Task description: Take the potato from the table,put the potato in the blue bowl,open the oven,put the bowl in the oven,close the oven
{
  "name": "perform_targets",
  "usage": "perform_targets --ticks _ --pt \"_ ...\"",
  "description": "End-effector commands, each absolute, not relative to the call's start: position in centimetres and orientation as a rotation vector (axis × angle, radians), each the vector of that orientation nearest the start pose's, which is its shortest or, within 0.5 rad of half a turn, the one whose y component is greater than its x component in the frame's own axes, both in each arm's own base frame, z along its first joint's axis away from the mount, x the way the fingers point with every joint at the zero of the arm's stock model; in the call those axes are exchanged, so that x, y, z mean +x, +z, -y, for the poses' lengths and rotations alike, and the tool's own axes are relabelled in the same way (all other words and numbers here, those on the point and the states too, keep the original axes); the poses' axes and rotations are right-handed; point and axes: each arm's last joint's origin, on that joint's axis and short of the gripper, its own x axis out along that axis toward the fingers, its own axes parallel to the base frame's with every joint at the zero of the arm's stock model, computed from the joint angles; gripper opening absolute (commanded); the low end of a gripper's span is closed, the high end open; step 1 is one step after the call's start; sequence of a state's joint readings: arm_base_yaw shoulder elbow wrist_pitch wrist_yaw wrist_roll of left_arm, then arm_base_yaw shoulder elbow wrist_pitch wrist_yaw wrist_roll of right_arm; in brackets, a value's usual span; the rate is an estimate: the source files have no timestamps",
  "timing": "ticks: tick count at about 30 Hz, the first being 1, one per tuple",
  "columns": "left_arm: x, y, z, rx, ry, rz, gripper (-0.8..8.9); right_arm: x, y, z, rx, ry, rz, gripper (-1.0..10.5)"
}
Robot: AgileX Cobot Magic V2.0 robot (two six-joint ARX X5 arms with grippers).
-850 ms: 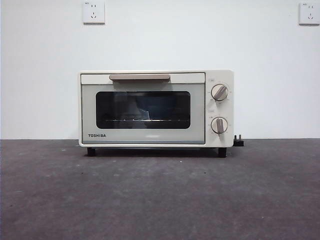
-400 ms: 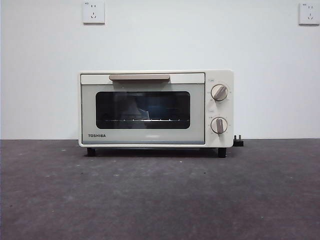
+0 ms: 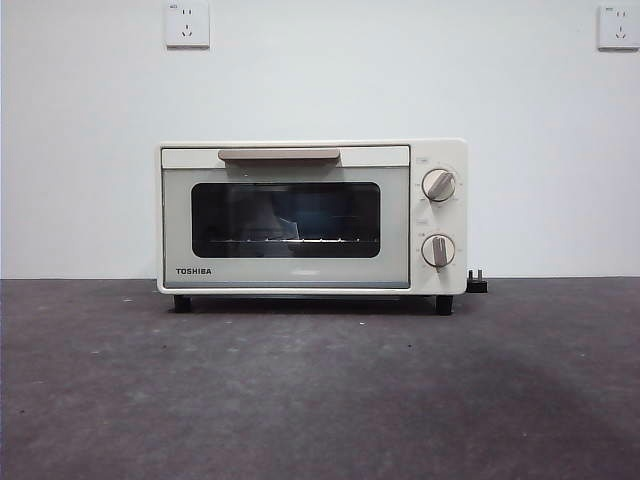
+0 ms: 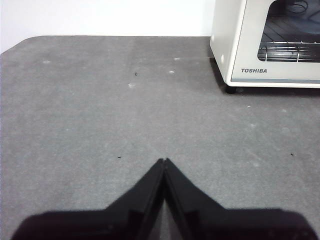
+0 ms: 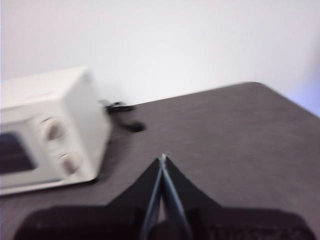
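The cream-white TOSHIBA oven (image 3: 312, 218) stands at the back of the table (image 3: 320, 390) with its door closed and its beige handle (image 3: 279, 154) up. Behind the dark glass (image 3: 285, 219) only a wire rack and dim shapes show. A curved dark-blue rim (image 4: 299, 6) is faintly visible inside; I cannot tell whether it is the blue bowl. The potato is out of view. My left gripper (image 4: 164, 160) is shut on nothing over bare table, left of the oven (image 4: 265, 45). My right gripper (image 5: 163, 156) is shut and empty, right of the oven (image 5: 47, 130), in a blurred picture.
A black plug and cord (image 3: 477, 283) lie by the oven's right rear corner, also seen as the plug (image 5: 122, 114). Two wall sockets (image 3: 188, 23) sit high on the white wall. The table's rounded far corner (image 4: 30, 40) shows to the left.
A pale reflection in the oven's glass has drifted left. The oven and its door have not moved, and no arm has entered the front view.
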State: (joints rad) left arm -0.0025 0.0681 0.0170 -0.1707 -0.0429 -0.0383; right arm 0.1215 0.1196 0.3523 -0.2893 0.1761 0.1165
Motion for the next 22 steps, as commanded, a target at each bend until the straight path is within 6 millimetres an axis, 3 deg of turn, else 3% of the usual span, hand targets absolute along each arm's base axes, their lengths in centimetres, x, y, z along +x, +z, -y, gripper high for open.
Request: perform_targets --ticks 1,11,22 --pt "9.9 14.5 -0.1 -0.040 0.046 -0.223 -0.04 8.5 22.4 -0.6 0.005 0.015 -0.037 0.0" --pt "9.9 14.5 -0.1 -0.040 0.046 -0.226 -0.04 9.7 16.0 -0.5 0.008 0.074 -0.068 0.0" --pt "10.0 14.4 -0.1 -0.039 0.046 -0.236 -0.04 9.6 15.0 0.2 0.004 0.009 -0.181 0.0"
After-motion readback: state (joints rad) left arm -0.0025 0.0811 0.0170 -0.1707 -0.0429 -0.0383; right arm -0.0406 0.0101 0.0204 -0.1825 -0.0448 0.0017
